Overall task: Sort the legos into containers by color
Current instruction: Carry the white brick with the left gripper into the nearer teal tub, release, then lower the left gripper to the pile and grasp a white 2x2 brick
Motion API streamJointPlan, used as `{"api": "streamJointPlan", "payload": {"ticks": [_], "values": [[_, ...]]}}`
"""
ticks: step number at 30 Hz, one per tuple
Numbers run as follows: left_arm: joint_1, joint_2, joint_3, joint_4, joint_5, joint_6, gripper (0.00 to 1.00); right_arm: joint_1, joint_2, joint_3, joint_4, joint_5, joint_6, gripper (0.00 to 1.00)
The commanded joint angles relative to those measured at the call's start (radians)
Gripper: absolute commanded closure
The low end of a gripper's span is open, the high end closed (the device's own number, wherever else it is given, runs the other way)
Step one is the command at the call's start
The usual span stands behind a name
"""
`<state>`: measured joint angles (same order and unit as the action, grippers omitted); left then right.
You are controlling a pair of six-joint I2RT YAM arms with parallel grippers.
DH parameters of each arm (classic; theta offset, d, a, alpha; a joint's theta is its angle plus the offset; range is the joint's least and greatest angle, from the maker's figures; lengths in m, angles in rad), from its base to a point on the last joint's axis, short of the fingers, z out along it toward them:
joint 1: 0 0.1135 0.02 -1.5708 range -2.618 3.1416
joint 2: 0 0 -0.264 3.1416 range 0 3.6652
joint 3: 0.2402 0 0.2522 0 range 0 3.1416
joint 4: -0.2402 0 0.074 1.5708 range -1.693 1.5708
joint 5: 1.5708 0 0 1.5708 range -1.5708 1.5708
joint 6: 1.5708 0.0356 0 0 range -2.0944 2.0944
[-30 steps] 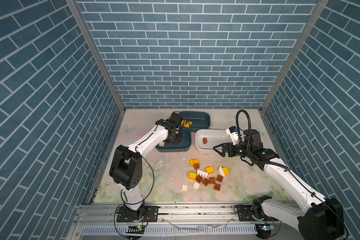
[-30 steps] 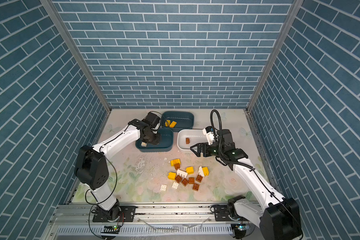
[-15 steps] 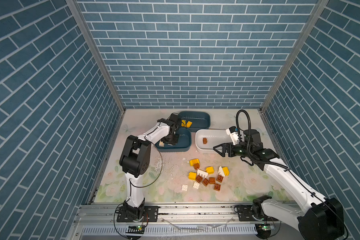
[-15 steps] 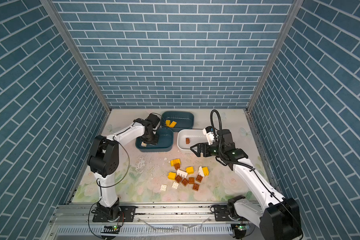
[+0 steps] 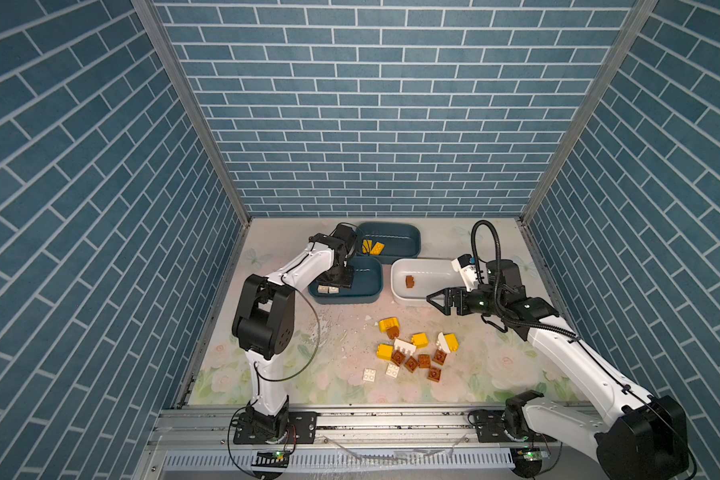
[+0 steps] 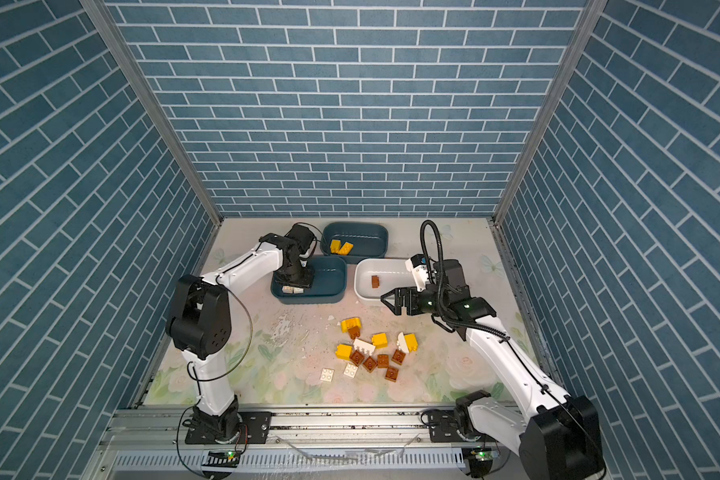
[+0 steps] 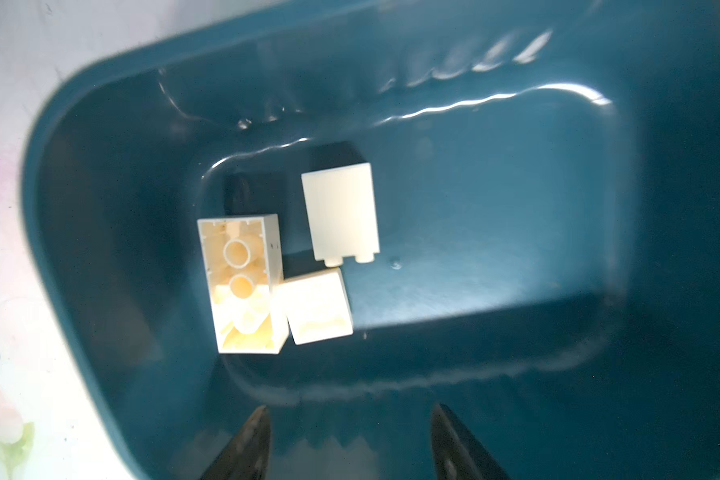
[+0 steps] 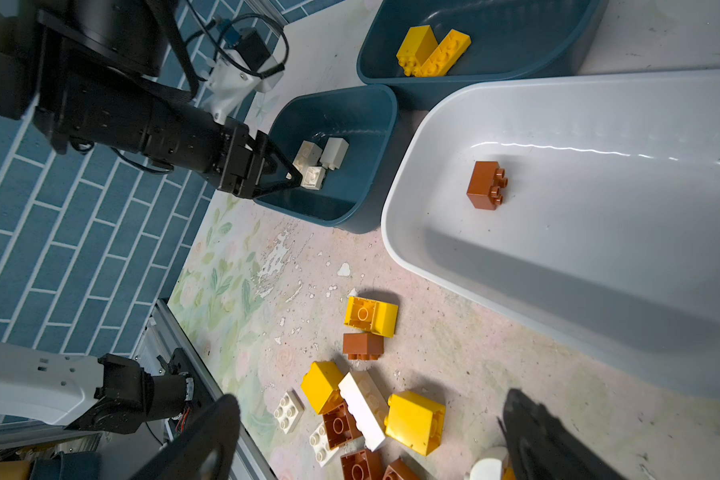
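Left wrist view: left gripper (image 7: 350, 446) hangs over the near teal tub (image 7: 100, 216), jaws parted, nothing between them; three white bricks (image 7: 333, 307) lie below on the tub floor, a long one hollow side up, a small one touching it, a third on its side just beside; in both top views this tub sits toward the back left of the table. Behind it is the far teal tub (image 5: 400, 239) with two yellow bricks (image 5: 373, 247) at its left end. Just to the right is the white tub (image 5: 425, 272), holding one brown brick (image 5: 410, 281) on its side, studs sideways. Right gripper (image 5: 436, 303) is level with the white tub's near rim, jaws spread wide, empty. Loose bricks (image 5: 411, 362) are clustered on the table between the arms, nearer the front: yellow, white and brown mixed, several touching; two flat white squares lie slightly apart at the front left of the cluster. Table surface (image 5: 275, 365) is pale, printed with faded roses, leaves and butterflies; the print has flaked to white specks in front of the near teal tub. Walls (image 5: 371, 124) on three sides are blue brick pattern with pale joints; grey metal corner posts (image 5: 192, 108) stand at the back corners. A metal rail (image 5: 391, 422) runs along the front edge, with both arm bases bolted to it.
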<state>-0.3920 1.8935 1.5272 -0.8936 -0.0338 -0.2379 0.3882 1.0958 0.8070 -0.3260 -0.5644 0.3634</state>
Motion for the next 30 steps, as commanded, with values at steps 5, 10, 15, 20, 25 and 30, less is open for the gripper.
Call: {"api": "streamJointPlan", "payload": {"ticks": [5,10,15,20,25,30], "values": [[-0.039,-0.212,-0.155,-0.040,0.166,-0.102,0.32,0.005,-0.006,0.018,-0.005,0.010,-0.005,0.02],[-0.121,-0.332,-0.276,-0.026,0.214,-0.189,0.31,0.005,-0.010,0.003,-0.004,0.011,0.006,0.02],[-0.230,-0.411,-0.396,0.004,0.244,-0.252,0.31,0.008,-0.018,-0.015,0.000,0.009,0.019,0.02],[-0.372,-0.446,-0.489,0.049,0.238,-0.258,0.31,0.012,-0.024,-0.030,-0.018,0.009,0.017,0.02],[-0.457,-0.443,-0.551,0.051,0.230,-0.326,0.30,0.018,-0.027,-0.039,-0.040,0.011,0.017,0.02],[-0.539,-0.427,-0.586,0.090,0.223,-0.397,0.30,0.026,-0.021,-0.034,-0.058,0.013,0.020,0.02]]}}
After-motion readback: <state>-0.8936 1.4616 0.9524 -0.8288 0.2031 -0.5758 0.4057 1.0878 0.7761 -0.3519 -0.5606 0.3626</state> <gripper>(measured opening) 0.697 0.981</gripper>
